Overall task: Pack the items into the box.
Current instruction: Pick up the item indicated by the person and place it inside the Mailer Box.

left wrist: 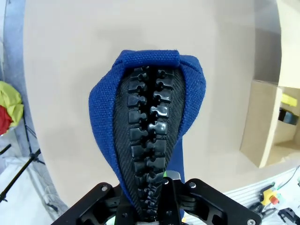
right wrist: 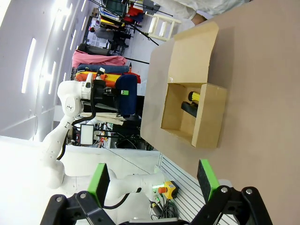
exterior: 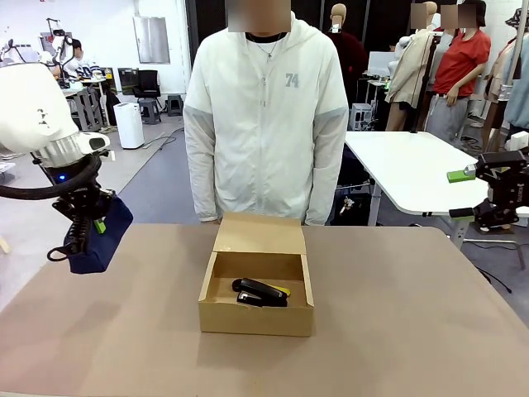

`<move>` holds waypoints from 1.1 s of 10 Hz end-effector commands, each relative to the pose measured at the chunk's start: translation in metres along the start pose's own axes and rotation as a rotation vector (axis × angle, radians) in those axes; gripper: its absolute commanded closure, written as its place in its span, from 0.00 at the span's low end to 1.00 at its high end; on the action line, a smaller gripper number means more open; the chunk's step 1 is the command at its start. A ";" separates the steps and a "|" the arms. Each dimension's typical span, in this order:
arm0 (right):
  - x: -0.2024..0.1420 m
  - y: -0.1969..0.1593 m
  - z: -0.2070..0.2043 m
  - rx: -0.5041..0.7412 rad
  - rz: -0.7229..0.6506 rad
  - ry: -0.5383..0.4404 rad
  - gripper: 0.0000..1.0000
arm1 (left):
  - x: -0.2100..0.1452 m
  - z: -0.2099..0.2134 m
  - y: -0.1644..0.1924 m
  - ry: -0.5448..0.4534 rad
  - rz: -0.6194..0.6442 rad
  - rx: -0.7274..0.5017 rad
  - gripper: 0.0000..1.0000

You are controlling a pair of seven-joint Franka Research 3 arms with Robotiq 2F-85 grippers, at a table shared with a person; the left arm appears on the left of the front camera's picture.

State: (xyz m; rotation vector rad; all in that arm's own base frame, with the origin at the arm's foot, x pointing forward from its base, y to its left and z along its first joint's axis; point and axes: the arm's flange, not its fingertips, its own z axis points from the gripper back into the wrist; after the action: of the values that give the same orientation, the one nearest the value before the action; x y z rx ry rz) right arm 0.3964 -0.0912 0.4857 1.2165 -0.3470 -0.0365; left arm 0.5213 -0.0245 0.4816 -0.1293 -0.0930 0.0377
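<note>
The navy zippered pouch (exterior: pixel 103 236) hangs above the table's left edge, and my left gripper (exterior: pixel 87 225) is shut on it. In the left wrist view the pouch (left wrist: pixel 147 112) dangles zipper-side up from the left gripper (left wrist: pixel 154 190). The brown cardboard box (exterior: pixel 256 318) stands open at mid-table, its flap lid (exterior: pixel 259 232) leaning toward the person. Inside lie the black stapler (exterior: pixel 258 292) and the yellow-and-black utility knife (exterior: pixel 282 289). My right gripper (exterior: pixel 459 175) hovers open off the table's right side. From the right gripper (right wrist: pixel 152 178), the box (right wrist: pixel 208 115), stapler (right wrist: pixel 190 108), knife (right wrist: pixel 193 96) and pouch (right wrist: pixel 126 91) show.
A person in a white jacket (exterior: pixel 264 116) stands at the far edge, right behind the box. The brown table (exterior: pixel 413 314) is bare on both sides of the box. A white table (exterior: pixel 413 165) stands behind at the right.
</note>
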 end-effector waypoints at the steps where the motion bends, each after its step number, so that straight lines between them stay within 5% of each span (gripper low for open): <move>1: 0.001 0.003 0.003 0.002 0.011 0.012 0.00 | 0.008 0.007 -0.021 -0.057 -0.223 -0.047 1.00; 7: 0.001 0.003 0.003 0.002 0.011 0.012 0.00 | 0.047 -0.003 -0.267 -0.050 -1.414 0.050 1.00; 11: 0.001 0.003 0.003 0.002 0.011 0.012 0.00 | 0.038 -0.045 -0.349 0.049 -1.661 0.083 1.00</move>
State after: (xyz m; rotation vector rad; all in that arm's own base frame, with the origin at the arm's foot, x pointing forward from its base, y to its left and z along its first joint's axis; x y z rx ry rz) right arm 0.3960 -0.0912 0.4859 1.2188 -0.3453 -0.0350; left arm 0.5650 -0.3706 0.4796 0.0431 -0.1392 -1.5726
